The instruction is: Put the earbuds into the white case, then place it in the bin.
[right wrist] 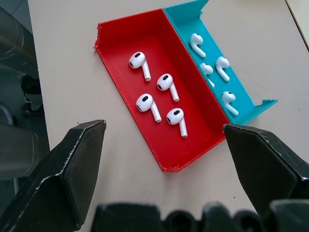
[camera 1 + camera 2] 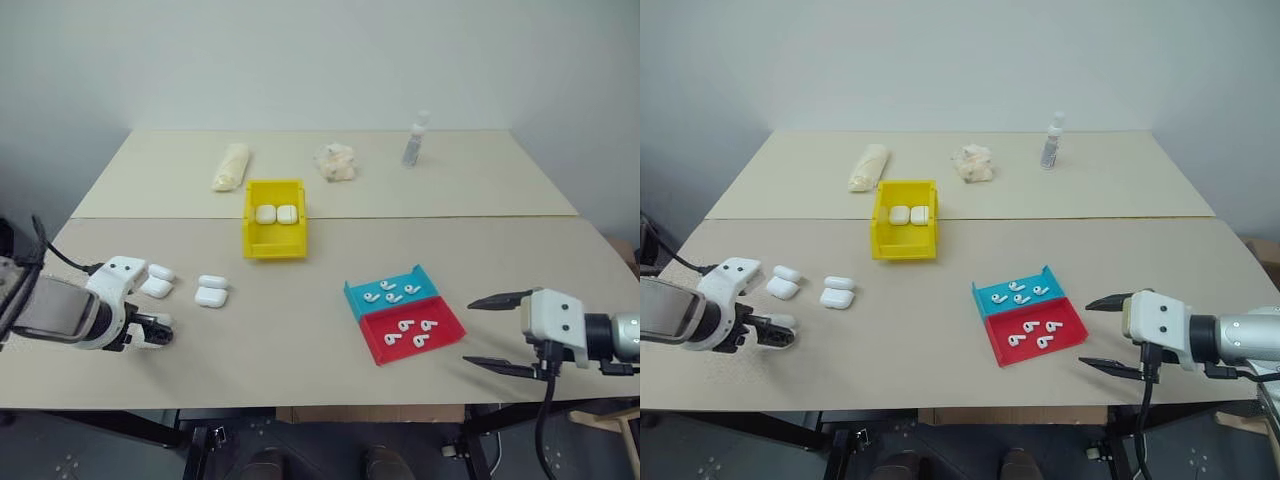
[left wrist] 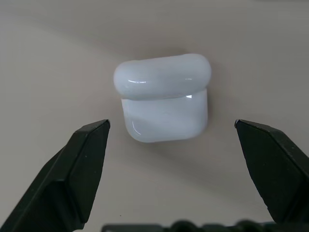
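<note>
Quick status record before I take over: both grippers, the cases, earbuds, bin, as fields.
left gripper: open, over a closed white case, not touching
right gripper: open, aimed at the red tray, empty
loose cases: three on the table, at the robot's left
earbuds: four in the red tray, four in the blue tray
bin: yellow, two cases inside
step: no earbud picked yet

**Room and furniture**

Plain, pale grey-white wall behind, unmarked, evenly lit. Two beige, matte, rectangular tabletops set edge to edge: near tabletop in front, far tabletop against the wall, a straight seam between them. Black metal table legs below the front edge, over dark grey floor.
</note>
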